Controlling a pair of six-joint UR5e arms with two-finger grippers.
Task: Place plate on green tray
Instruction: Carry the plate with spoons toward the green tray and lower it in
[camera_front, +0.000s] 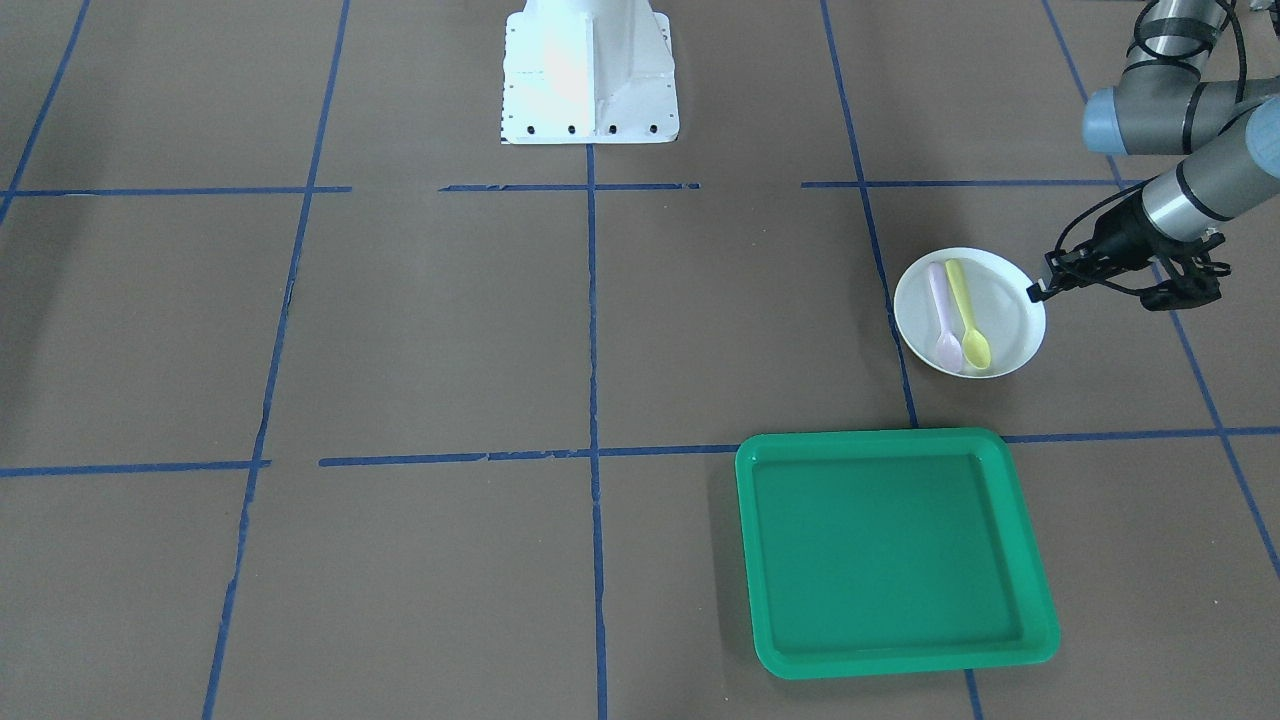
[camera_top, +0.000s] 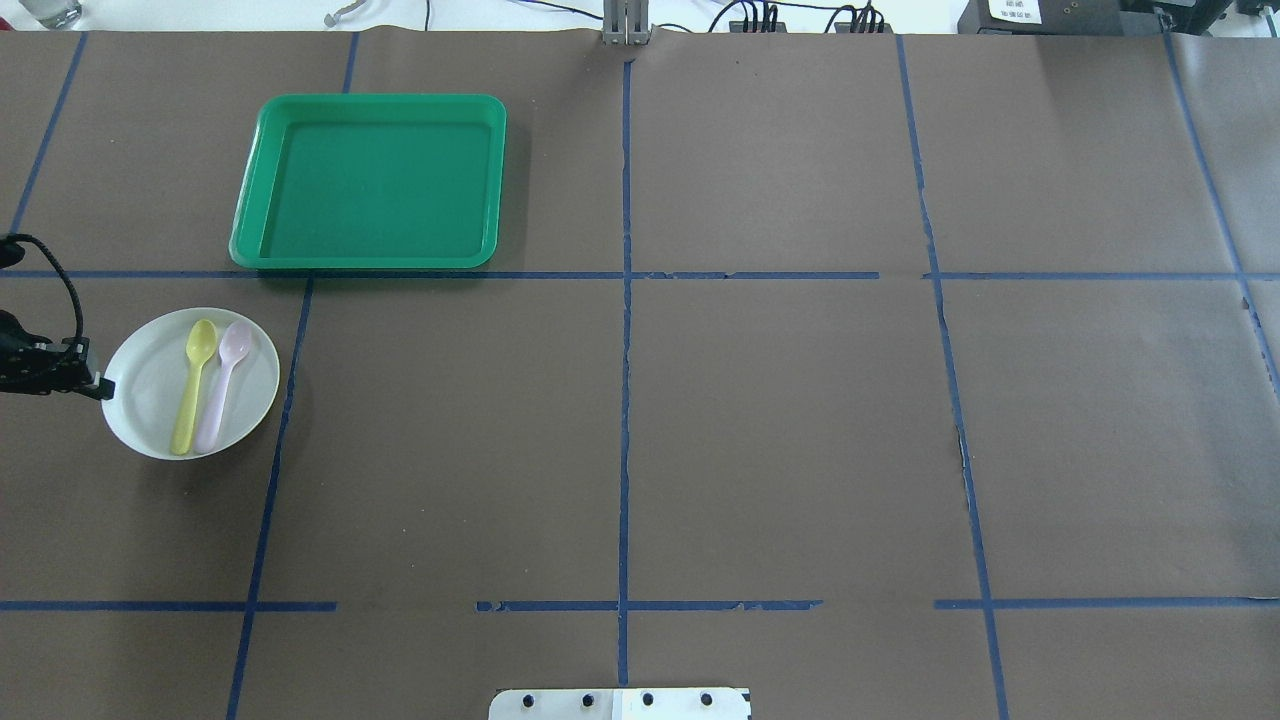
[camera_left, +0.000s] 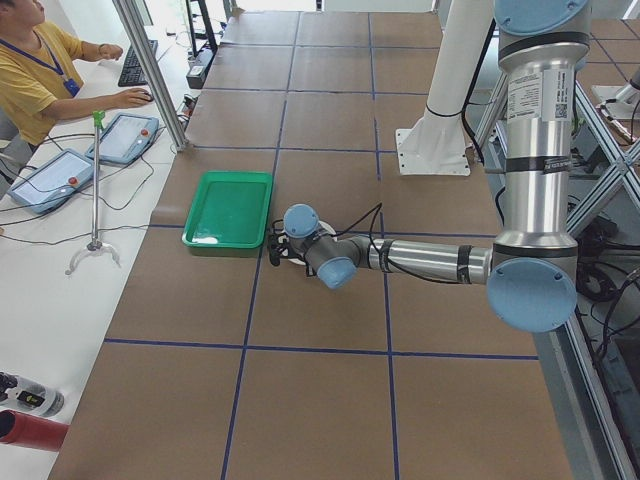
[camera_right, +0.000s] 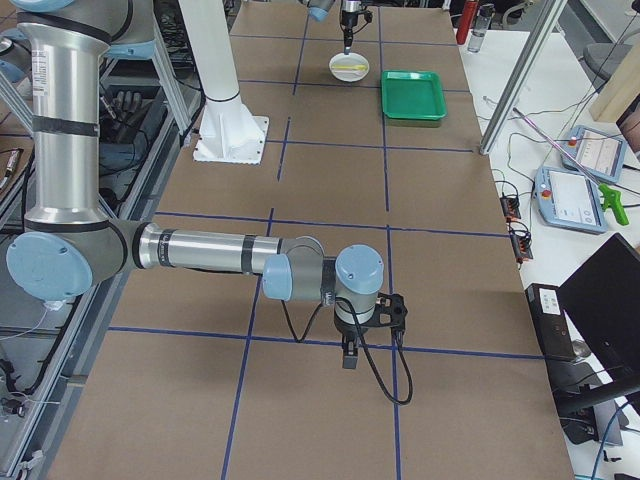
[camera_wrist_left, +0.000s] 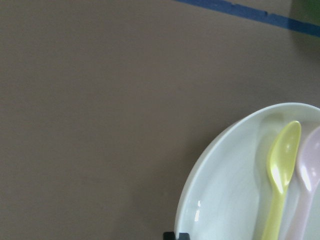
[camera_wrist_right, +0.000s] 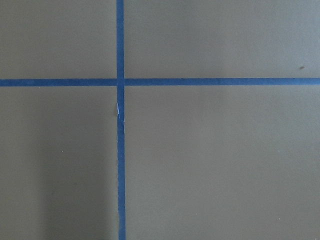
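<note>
Brown paper crossed by blue tape lines is covering the table (camera_top: 760, 430). On the robot's left side, the plate (camera_top: 140, 395) is lifted just above the paper, carrying a yellow spoon (camera_top: 193, 385) and a pale pink spoon (camera_top: 222, 385) side by side. The left gripper (camera_top: 102, 389) is pinching the plate's outer rim. The green tray (camera_top: 370, 180) is lying near the plate, farther from the robot and slightly toward the table's middle, so the carry is probably going forward and inward. The right gripper (camera_right: 348, 362) is hanging well apart over a tape crossing, and whether it is open or closed is unclear.
</note>
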